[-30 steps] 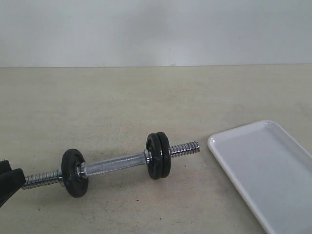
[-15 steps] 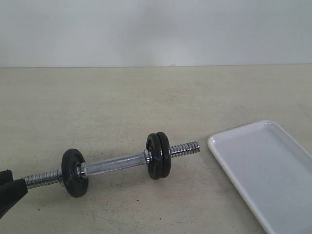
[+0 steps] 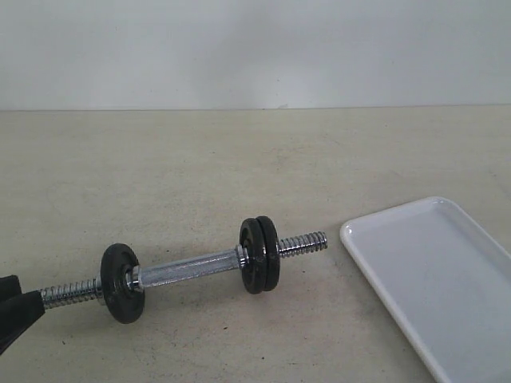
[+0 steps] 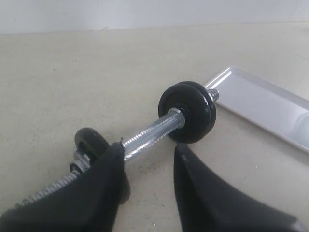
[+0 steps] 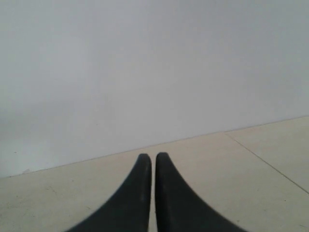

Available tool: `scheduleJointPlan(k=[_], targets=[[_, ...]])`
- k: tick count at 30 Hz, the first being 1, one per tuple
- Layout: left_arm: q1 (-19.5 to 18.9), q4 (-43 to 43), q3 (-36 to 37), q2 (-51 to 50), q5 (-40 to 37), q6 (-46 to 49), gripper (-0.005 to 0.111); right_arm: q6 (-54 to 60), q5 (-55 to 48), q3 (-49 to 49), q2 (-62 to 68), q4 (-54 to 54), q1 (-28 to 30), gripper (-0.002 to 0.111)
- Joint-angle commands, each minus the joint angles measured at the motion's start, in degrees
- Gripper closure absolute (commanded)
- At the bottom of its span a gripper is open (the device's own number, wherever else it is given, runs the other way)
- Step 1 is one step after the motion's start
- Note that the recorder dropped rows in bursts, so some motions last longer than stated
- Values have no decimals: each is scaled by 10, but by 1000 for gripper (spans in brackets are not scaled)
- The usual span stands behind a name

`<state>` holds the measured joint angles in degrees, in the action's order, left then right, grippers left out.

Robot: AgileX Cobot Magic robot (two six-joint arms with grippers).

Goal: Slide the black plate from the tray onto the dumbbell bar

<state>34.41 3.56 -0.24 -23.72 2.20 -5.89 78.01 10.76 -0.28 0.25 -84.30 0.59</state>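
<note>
Black right jaws, seemingly together, wrist-only

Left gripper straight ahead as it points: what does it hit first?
Most likely the dumbbell bar: its shaft crosses just beyond the open left gripper. The lone black plate sits right by one finger and could be touched first; depth is unclear from the wrist view.

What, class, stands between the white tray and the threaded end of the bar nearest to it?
Nothing visible does. Only bare table separates the tray from the dumbbell bar and its threaded end, which is uncovered. Two black discs sit further in along the bar.
</note>
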Motion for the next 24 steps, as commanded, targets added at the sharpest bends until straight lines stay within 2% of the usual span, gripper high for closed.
scheduleJointPlan(k=[1, 20, 24], targets=[[0, 3, 2, 1, 38, -1, 74, 5, 4, 3, -2, 0, 2, 108], [0, 3, 2, 11, 38, -1, 74, 4, 15, 3, -2, 0, 2, 108], [-24, 3, 2, 55, 38, -1, 74, 4, 11, 3, -2, 0, 2, 108]])
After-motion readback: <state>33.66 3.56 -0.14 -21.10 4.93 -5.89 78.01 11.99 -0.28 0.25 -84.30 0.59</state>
